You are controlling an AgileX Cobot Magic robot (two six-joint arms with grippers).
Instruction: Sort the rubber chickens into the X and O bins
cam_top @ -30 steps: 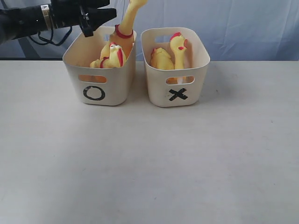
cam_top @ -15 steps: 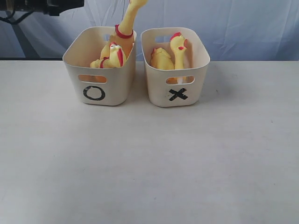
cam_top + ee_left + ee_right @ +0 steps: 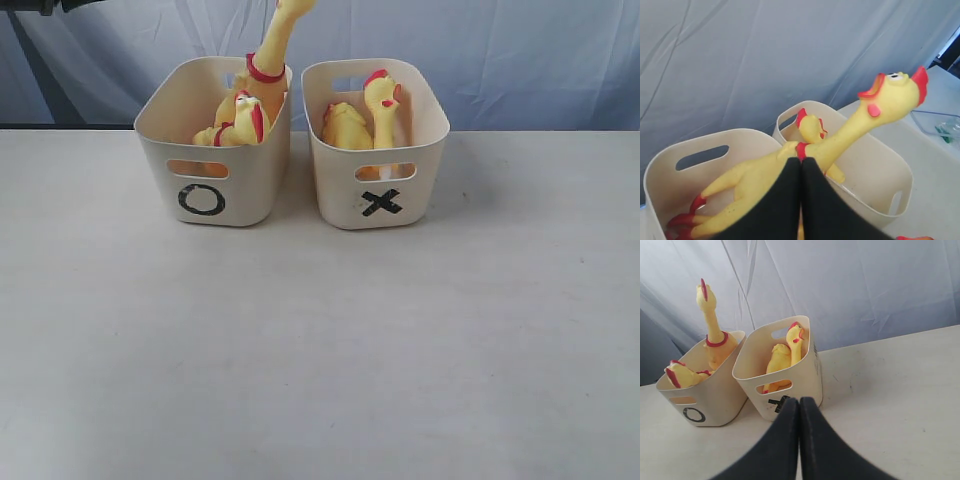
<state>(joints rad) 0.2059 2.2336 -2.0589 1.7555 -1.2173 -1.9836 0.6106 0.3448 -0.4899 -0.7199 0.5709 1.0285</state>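
The O bin (image 3: 212, 185) holds a long rubber chicken (image 3: 268, 60) whose neck sticks up above the rim. A small chicken (image 3: 240, 120) lies beside it. The X bin (image 3: 380, 190) holds two more chickens (image 3: 345, 125) (image 3: 382, 100). In the left wrist view my left gripper (image 3: 801, 161) is shut and empty, in front of the long chicken (image 3: 855, 130). Only a sliver of the left arm (image 3: 40, 5) shows in the exterior view. My right gripper (image 3: 799, 400) is shut and empty, above the table in front of the X bin (image 3: 800, 375), with the O bin (image 3: 705, 395) alongside.
A blue-grey cloth backdrop (image 3: 520, 50) hangs behind the bins. In the left wrist view a clear plastic container (image 3: 937, 125) with something green in it sits on the table beyond the X bin (image 3: 875, 175). The white tabletop (image 3: 320, 350) stretches in front of both bins.
The left arm has drawn back up and to the left from above the O bin, almost out of the exterior view. The chickens and bins have not moved.
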